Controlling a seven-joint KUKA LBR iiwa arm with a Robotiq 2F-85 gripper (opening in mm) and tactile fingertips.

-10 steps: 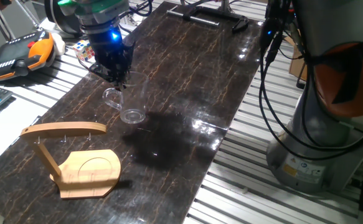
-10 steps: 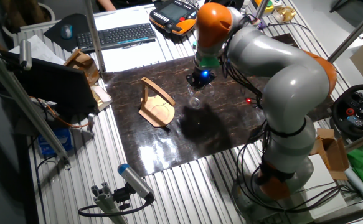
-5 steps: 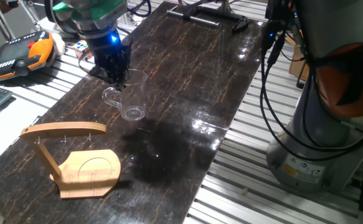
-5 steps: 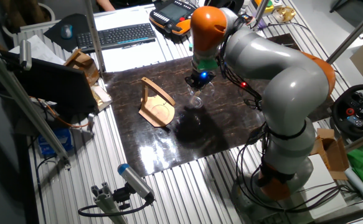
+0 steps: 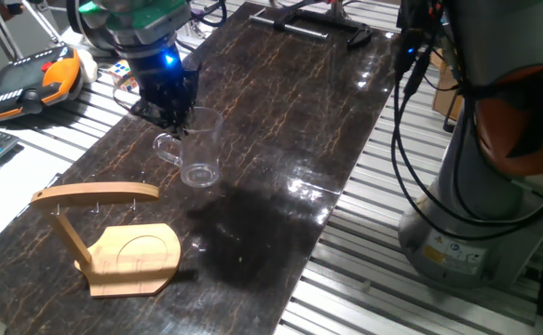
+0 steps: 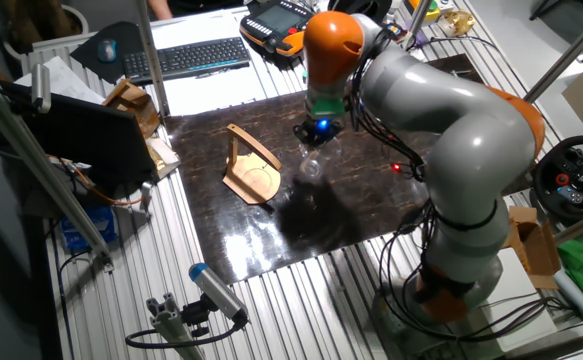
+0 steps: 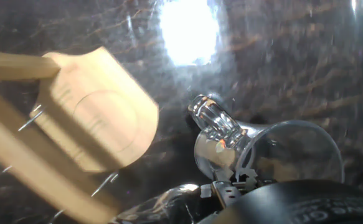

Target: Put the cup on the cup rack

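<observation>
My claw [image 5: 180,119] is clenched on the rim of a small clear glass mug with a side loop handle and a thick round base [image 5: 195,149], and I hold it well above the dark marbled tabletop [image 5: 280,121], its base hanging downward and its handle facing the wooden stand. In the other fixed view my claw [image 6: 314,143] points down with a blue light glowing on it, and the glass mug [image 6: 311,162] hangs beneath it. Near the mug, apart from it, stands a light wooden rack with a rounded flat base, a curved upright and a horizontal top bar carrying small metal hooks [image 5: 113,233]. In the hand view the mug [image 7: 256,152] fills the lower right, and the rack [image 7: 75,130] lies to its left.
</observation>
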